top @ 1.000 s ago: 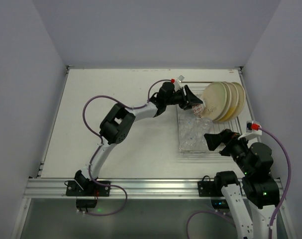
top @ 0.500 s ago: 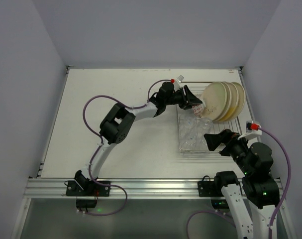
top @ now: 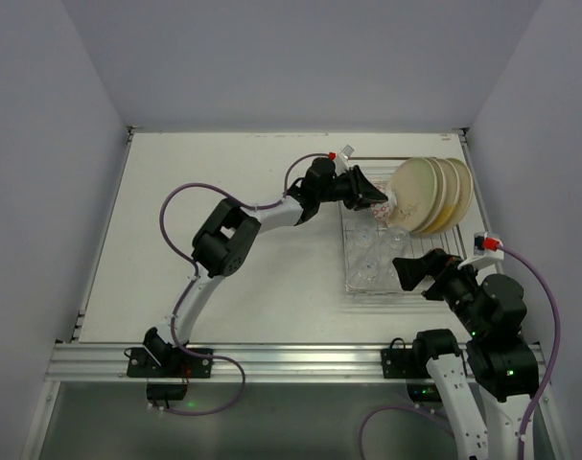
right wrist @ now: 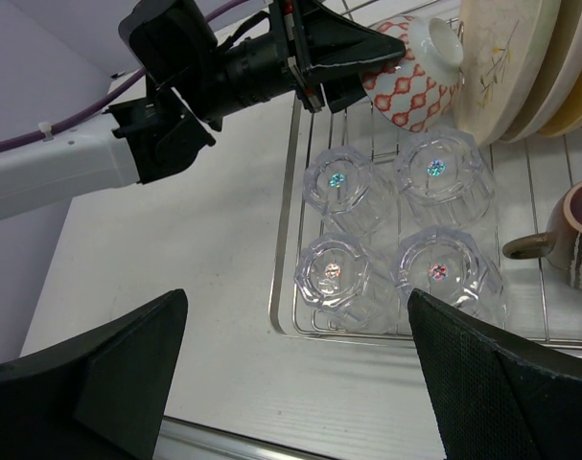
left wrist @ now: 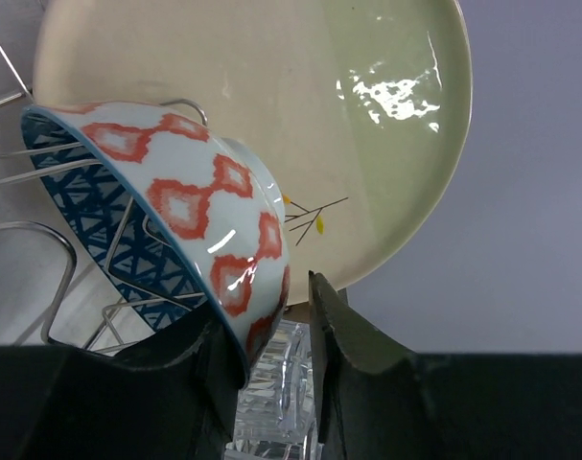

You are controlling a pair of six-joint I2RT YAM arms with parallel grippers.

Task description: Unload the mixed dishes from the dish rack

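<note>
The dish rack (top: 346, 251) stands at the back right of the table. Cream plates (top: 430, 192) stand upright in its tines. The small bowl (top: 382, 203), blue inside and red-and-white outside, leans against the front plate (left wrist: 367, 115). My left gripper (top: 371, 195) straddles the bowl's rim (left wrist: 195, 201). One finger is inside the bowl and the other is outside, with a gap left. Several upturned clear glasses (right wrist: 338, 182) sit in the rack's near part. The dark cup (right wrist: 573, 230) sits to their right. My right gripper (top: 411, 269) hangs wide open above the rack's near edge (right wrist: 283, 287).
The table's left side (top: 175, 211) is bare white surface. Walls close it in on the left, back and right. The left arm (top: 228, 235) stretches across the middle towards the rack. A glass (left wrist: 281, 383) shows just below the left fingers.
The left gripper and the bowl have shifted very slightly at the rack. The right arm has not moved.
</note>
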